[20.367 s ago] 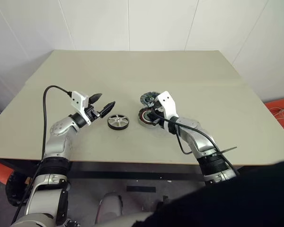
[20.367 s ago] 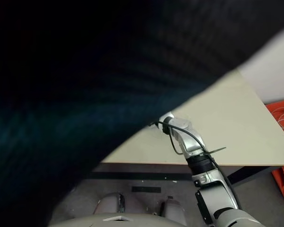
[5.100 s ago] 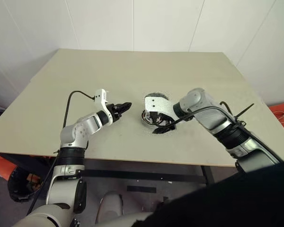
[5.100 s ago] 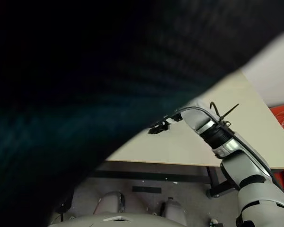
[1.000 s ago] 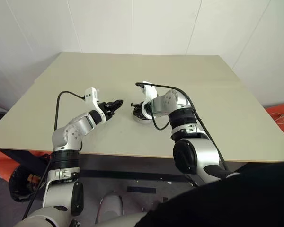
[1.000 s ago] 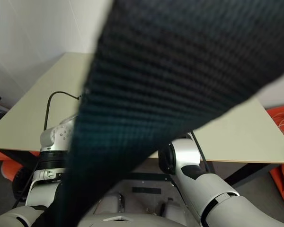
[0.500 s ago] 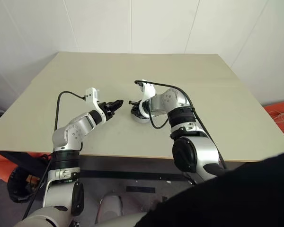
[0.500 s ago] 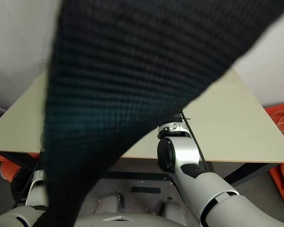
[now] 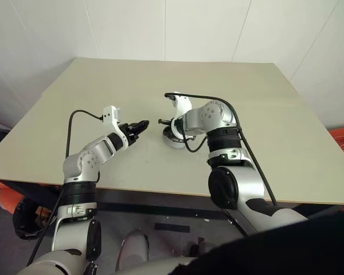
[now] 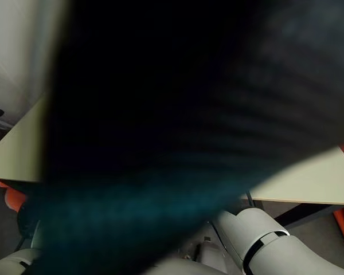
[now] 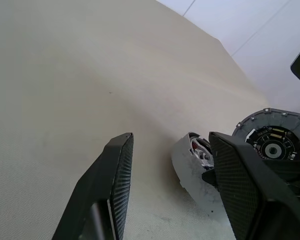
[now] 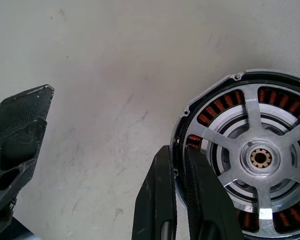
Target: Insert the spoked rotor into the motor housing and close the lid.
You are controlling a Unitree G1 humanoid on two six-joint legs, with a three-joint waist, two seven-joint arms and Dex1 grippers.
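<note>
**Rotor Seated, Lid Waiting**

On the beige table [image 9: 264,114], my motor housing [image 12: 250,155] already carries the spoked rotor [image 12: 262,159], silver spokes over copper windings. My right gripper [image 12: 182,200], fingers closed, holds the housing by its rim. My left gripper [image 11: 170,165] stands open nearby, empty, facing the grey slotted lid [image 11: 272,135], propped beyond.

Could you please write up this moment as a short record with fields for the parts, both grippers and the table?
spoked rotor: seated in the motor housing, silver spokes up
motor housing: on the table, copper windings visible between the spokes
lid: not identifiable for certain
left gripper: open, empty, pointing toward the housing
right gripper: closed on the housing's rim, holding it
table: beige
</note>
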